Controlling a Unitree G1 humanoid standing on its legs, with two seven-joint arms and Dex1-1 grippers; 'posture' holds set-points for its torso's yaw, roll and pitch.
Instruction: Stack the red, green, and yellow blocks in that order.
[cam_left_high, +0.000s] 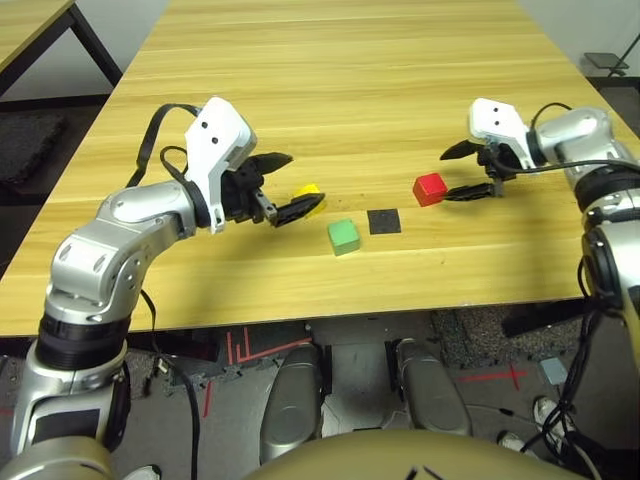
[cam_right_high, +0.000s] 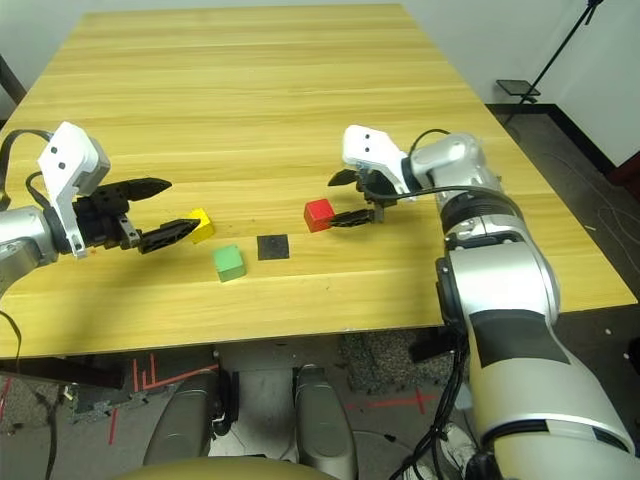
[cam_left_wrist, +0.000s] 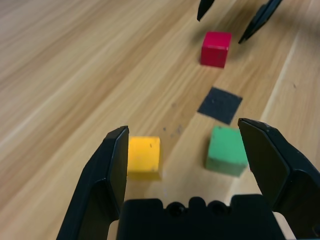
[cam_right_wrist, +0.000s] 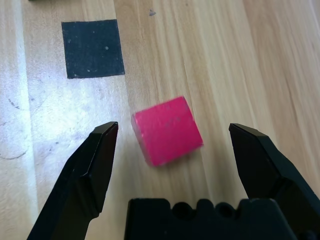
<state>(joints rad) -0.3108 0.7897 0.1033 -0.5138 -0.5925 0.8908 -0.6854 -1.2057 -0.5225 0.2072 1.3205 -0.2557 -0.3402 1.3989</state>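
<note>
Right gripper (cam_right_wrist: 170, 150), two black fingers: spread wide, nothing held, poised just over the small matte bright-red cube (cam_right_wrist: 167, 130), one finger to either side and neither touching. The cube sits skewed to the line between the fingers.

Left gripper (cam_left_wrist: 192, 165), two black fingers: likewise spread, nothing held, hovering well above the small matte yellow cube (cam_left_wrist: 144, 154), which lies just ahead of one finger.

Red cube: resting on the pale wooden table (cam_left_high: 330, 90), to the robot's right of the flat black square patch (cam_left_high: 384, 221), a little apart from it.

Small matte green cube (cam_left_high: 343, 236): on the table, just to the left of the patch and slightly nearer the robot.

Yellow cube: further left, close to the green one, not touching it.

Stack: none begun; all three cubes lie singly.

Step in hand, as judged: grasping the red cube, the base of the stack.

Handling notes: turn the wrist until the fingers meet two flat opposite faces, not corners, else the cube is likely to twist or squirt out. Lower until the tips straddle the cube's middle height, then close gently. The patch is probably the base spot; set the cube down flat and square, as any tilt carries into the green and yellow cubes above. Keep the left arm clear meanwhile.
</note>
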